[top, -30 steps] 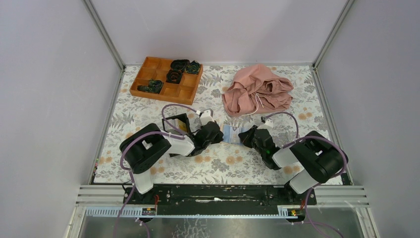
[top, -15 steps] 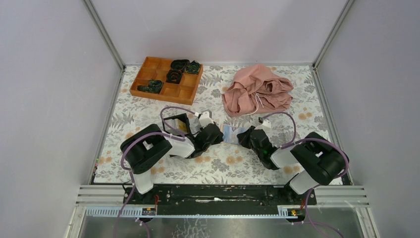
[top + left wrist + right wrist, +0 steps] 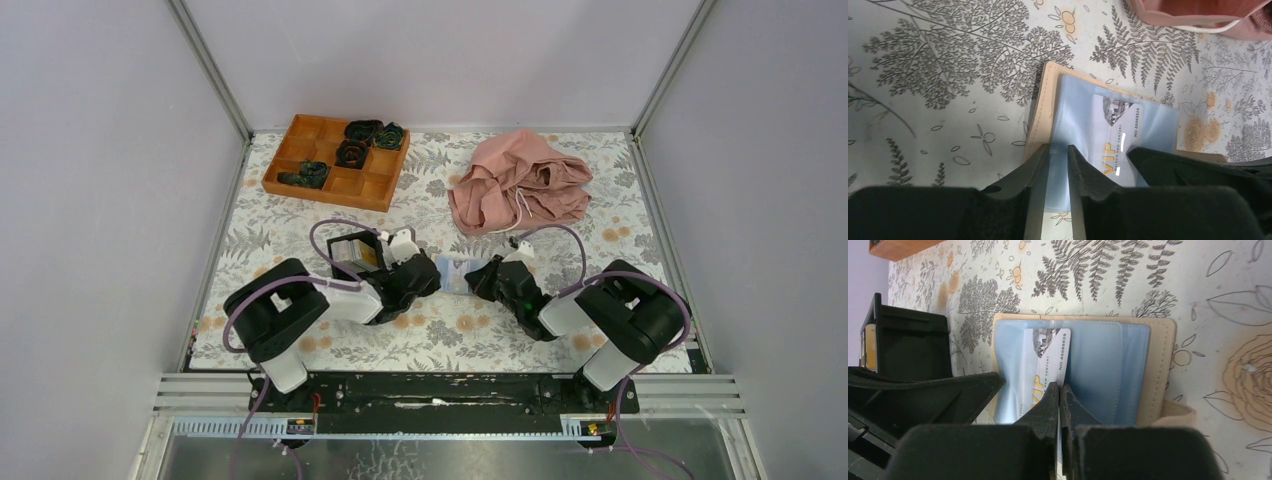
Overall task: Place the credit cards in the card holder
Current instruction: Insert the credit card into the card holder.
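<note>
The card holder [image 3: 455, 272] lies open on the table between my two grippers, tan outside with blue slots; its tan edge also shows in the left wrist view [image 3: 1040, 115] and in the right wrist view [image 3: 1160, 370]. A white credit card [image 3: 1050, 357] printed "VIP" sits partly inside a blue slot, and shows in the left wrist view too [image 3: 1118, 130]. My right gripper [image 3: 1059, 387] is shut on the card's near edge; in the top view it [image 3: 478, 280] is at the holder's right side. My left gripper [image 3: 1058, 149] is opening around the holder's blue sleeve at its left side [image 3: 425, 275].
A black open box [image 3: 358, 250] stands just behind my left gripper and shows in the right wrist view [image 3: 908, 345]. An orange-brown compartment tray [image 3: 335, 160] with dark items is at the back left. A crumpled pink cloth [image 3: 520, 180] lies at the back right.
Both grippers and the card holder have shifted a little to the left. The right gripper has stayed shut on the holder, with the card in it.
</note>
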`<state>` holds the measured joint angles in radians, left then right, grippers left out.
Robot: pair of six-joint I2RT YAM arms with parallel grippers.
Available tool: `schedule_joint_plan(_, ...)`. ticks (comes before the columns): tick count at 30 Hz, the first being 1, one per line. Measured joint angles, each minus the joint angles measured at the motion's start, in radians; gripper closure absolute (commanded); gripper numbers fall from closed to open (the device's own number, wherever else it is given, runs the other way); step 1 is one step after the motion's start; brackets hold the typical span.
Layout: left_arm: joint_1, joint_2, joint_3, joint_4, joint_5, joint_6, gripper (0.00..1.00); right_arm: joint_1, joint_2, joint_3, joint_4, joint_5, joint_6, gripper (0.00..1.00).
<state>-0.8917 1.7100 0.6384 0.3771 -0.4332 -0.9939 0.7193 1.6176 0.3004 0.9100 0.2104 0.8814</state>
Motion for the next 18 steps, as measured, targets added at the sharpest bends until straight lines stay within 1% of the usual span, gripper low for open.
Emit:
schedule_joint_plan(12, -0.006, -0.095, -0.050, -0.087, -0.023, -0.009, 0.61, 0.009, 0.028, 0.020, 0.012, -0.046, 0.006, 1.00)
schedule_joint_plan(15, -0.005, -0.118, -0.057, -0.118, -0.037, -0.006, 0.58, 0.008, 0.037, 0.024, 0.021, -0.047, 0.006, 1.00)
schedule_joint_plan(18, -0.005, -0.143, -0.073, -0.150, -0.058, 0.006, 0.57, 0.008, 0.047, 0.031, 0.026, -0.048, 0.005, 1.00)
